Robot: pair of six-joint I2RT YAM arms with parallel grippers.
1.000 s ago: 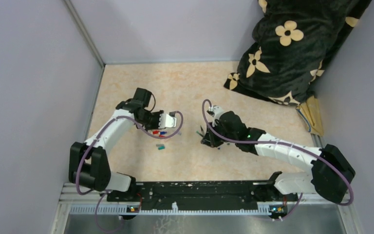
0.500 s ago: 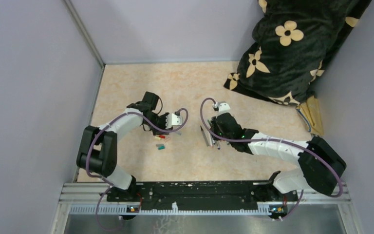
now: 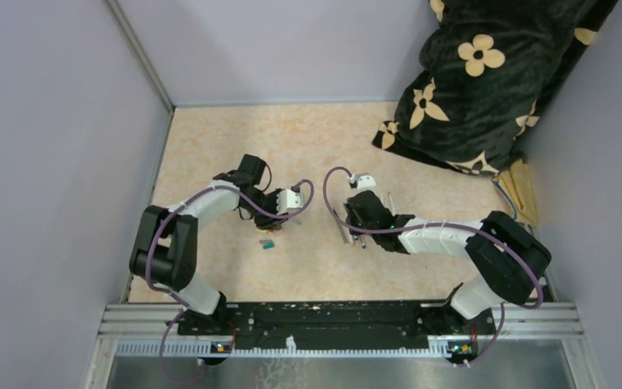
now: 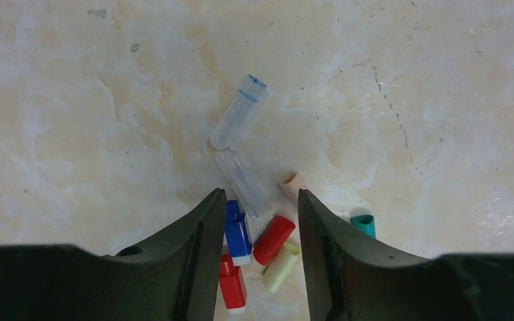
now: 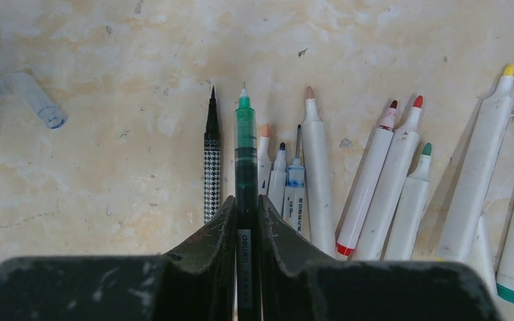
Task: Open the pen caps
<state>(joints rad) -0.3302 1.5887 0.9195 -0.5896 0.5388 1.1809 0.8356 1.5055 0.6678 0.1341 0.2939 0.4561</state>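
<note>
I'm watching the left tool (image 4: pixel 261 200) hanging spread over the loose pen caps (image 4: pixel 272 239) on the bench (image 4: pixel 442 100), risking scattering them; the right tool (image 5: pixel 246 204) is pinching a green pen (image 5: pixel 245 147) (tip bare) that could be slipping

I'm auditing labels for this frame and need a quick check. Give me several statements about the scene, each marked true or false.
1. The right end effector is shut on a green pen. True.
2. The left end effector holds the blue cap. False: its jaws stand apart and the cap lies loose below.
3. The white pens beside the green one are capped. False: their tips are bare.
4. Two clear caps lie beyond the coloured ones. True.
</note>
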